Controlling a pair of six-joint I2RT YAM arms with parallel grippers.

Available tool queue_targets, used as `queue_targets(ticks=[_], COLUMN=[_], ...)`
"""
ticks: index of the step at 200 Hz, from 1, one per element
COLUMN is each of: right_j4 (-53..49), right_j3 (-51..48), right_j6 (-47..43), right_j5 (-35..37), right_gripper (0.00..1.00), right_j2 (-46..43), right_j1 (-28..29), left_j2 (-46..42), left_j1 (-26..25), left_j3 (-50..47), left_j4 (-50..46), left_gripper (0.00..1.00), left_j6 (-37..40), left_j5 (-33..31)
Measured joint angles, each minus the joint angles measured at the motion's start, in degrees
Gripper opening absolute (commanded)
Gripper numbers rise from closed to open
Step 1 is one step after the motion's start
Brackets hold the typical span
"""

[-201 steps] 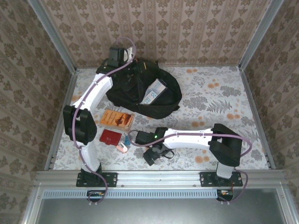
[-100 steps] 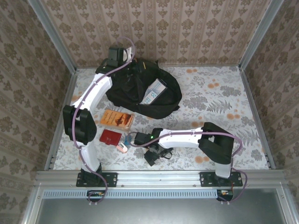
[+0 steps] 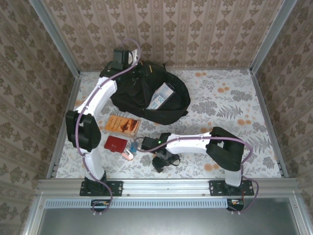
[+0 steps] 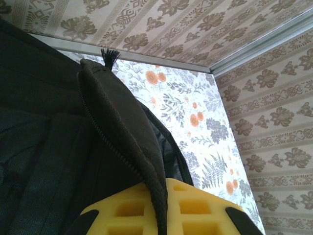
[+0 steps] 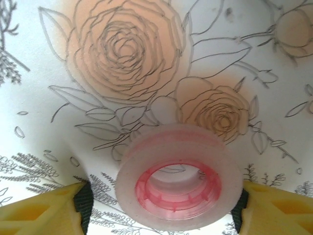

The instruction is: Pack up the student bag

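The student bag (image 3: 173,105), a large black backpack, lies at the back left with a blue-and-white box (image 3: 161,95) in its opening. My left gripper (image 3: 138,68) is shut on the bag's zipper edge (image 4: 122,122), and the fabric runs between its yellow fingers (image 4: 122,215). At the front centre my right gripper (image 3: 166,163) is down on the table around a translucent tape roll with a red core (image 5: 178,183). One finger (image 5: 41,213) stands on each side of the tape roll (image 3: 128,154). The jaws are open, with a narrow gap on the left side.
An orange book (image 3: 122,125) and a small red box (image 3: 116,144) lie left of the right gripper. My right gripper with its cord (image 3: 164,160) sits under the right forearm. Patterned walls and metal rails enclose the floral table (image 3: 230,107).
My right arm's elbow has drawn in to the left and its jaws have narrowed around the tape roll. The left arm and the bag have not moved.
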Motion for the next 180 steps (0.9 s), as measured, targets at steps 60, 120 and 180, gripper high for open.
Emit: queue_targets(ticks=[60,120,180], right_j4=[0.26,1.07,-2.32], right_j3=[-0.7,-1.84,0.0], right_j6=[-0.07,-0.07,-1.16], right_j5=[-0.2,0.04,2.01], right_gripper=[0.59,0.52,0.52], right_j2=[-0.55,-2.01,-8.96], right_j1=[-0.92,-1.03,-4.07], left_j2=[-0.02,-0.22,-0.33], left_j1=[0.0,0.0,0.0], left_j3=[-0.11,-0.48,-0.48], left_j4=[0.17,0.37,0.37], left_gripper=[0.0,0.0,0.0], left_j6=[-0.15,-0.15,-0.13], left_j5=[0.02,0.02,0.0])
